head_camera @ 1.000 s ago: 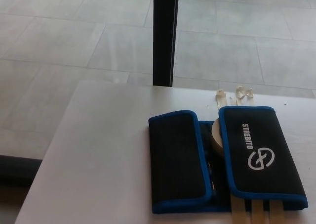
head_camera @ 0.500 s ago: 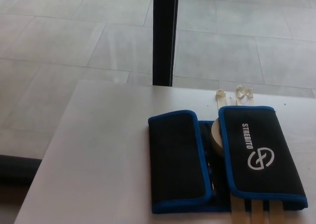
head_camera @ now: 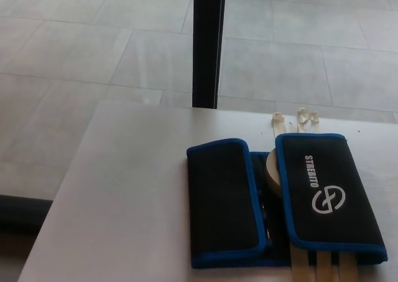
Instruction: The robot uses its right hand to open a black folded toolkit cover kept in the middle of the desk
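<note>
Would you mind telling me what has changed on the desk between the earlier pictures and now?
Nothing has visibly changed. The black toolkit cover lies folded in the same place on the desk, both flaps closed, with the pale strips sticking out at its ends. Neither robot hand is in view.

Toolkit cover [head_camera: 283, 201] on desk [head_camera: 124, 201], right of centre; both flaps folded inward; pillar [head_camera: 207, 45] behind desk, possibly touching.

Office-like hall: grey tiled floor [head_camera: 74, 51], white desk [head_camera: 124, 195], black post [head_camera: 207, 45].
</note>
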